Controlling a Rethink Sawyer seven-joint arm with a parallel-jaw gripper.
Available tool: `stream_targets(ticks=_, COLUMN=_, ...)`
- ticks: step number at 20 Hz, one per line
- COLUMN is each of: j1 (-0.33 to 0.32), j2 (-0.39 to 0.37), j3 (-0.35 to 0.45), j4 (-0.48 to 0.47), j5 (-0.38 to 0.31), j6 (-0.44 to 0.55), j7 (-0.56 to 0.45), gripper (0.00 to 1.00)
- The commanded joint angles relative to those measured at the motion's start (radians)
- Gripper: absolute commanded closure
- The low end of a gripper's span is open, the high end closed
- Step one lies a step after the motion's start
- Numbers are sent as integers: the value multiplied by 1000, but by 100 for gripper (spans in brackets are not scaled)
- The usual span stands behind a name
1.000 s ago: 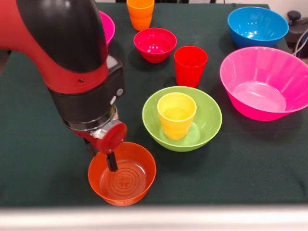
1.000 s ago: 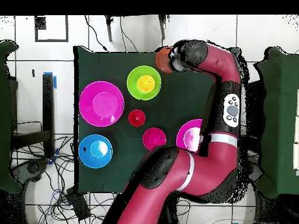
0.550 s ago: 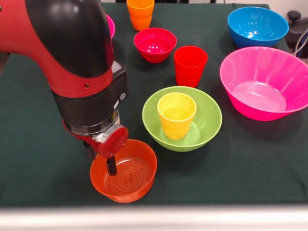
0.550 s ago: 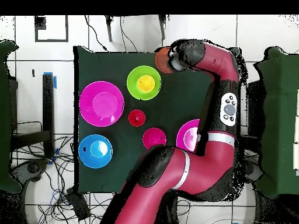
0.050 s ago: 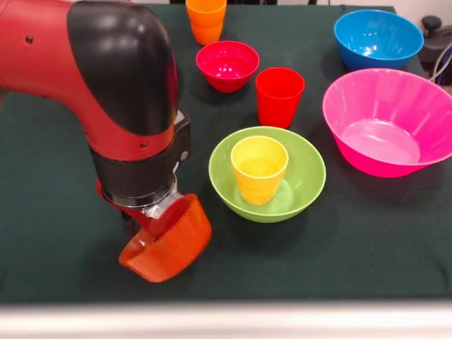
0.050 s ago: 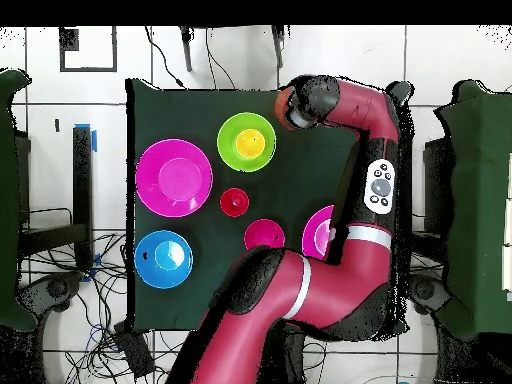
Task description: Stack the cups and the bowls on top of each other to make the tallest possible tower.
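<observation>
The small orange bowl (image 5: pixel 173 244) rests tilted on its side on the table near the front edge, with my gripper (image 5: pixel 152 227) shut on its rim; the fingertips are hidden behind the bowl. Just right of it stands the lime-green bowl (image 5: pixel 307 176) with the yellow cup (image 5: pixel 259 168) upright inside. In the overhead view only a sliver of the orange bowl (image 6: pixel 283 104) shows under the wrist, beside the lime-green bowl (image 6: pixel 228 135). A red cup (image 5: pixel 279 95), a crimson bowl (image 5: pixel 227 65) and an orange cup (image 5: pixel 206 20) stand farther back.
A large hot-pink bowl (image 5: pixel 388 123) sits at the right and a blue bowl (image 5: pixel 378 39) behind it. In the overhead view a second hot-pink bowl (image 6: pixel 322 232) shows partly under the arm. The table's front edge (image 5: pixel 226 300) runs close below the orange bowl.
The orange bowl, flat on the table before, has been tipped onto its side in the gripper. The arm has swung a little to the right.
</observation>
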Motion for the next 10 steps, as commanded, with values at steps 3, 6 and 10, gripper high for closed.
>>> stream_targets(ticks=3, j1=38, j2=55, j3=7, j4=14, j5=-64, j6=48, j7=-154, gripper=100)
stream_targets(ticks=6, j1=38, j2=53, j3=5, j4=15, j5=-57, j6=49, j7=-152, gripper=100)
stream_targets(ticks=10, j1=38, j2=48, j3=-1, j4=18, j5=-51, j6=51, j7=-155, gripper=100)
